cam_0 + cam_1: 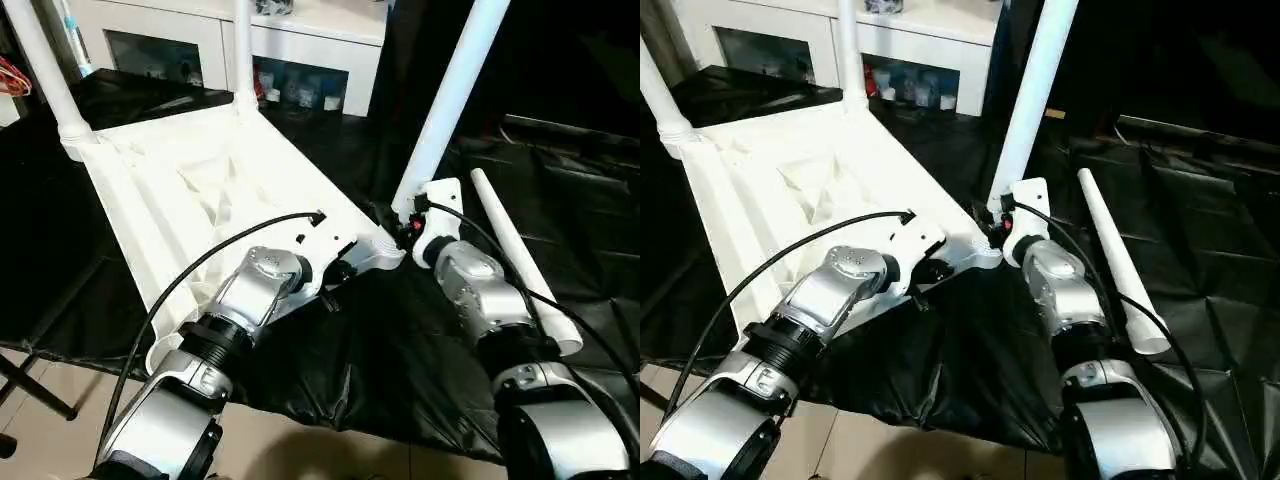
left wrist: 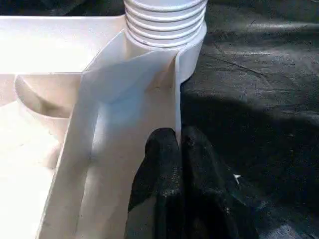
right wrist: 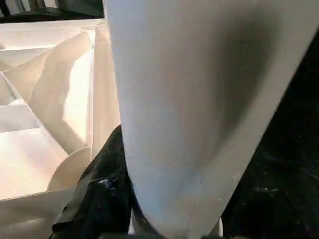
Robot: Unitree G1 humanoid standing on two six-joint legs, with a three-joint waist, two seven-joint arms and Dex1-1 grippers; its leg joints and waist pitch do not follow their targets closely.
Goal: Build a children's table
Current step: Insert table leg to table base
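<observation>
Left gripper [image 2: 177, 149] was clenched on tabletop [image 1: 200, 190] rim; right gripper [image 1: 408, 228] grasped leg [image 1: 450, 100] at near corner socket.

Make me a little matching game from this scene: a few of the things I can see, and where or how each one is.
Things:
1. loose leg
2. tabletop
3. left gripper
4. cabinet

States:
a. pinching the tabletop's rim near a corner socket
b. lying flat on the black sheet, beside the right arm
c. underside up, ribs showing
d. standing behind the work, with glass doors

Pairs: 1-b, 2-c, 3-a, 4-d
</observation>
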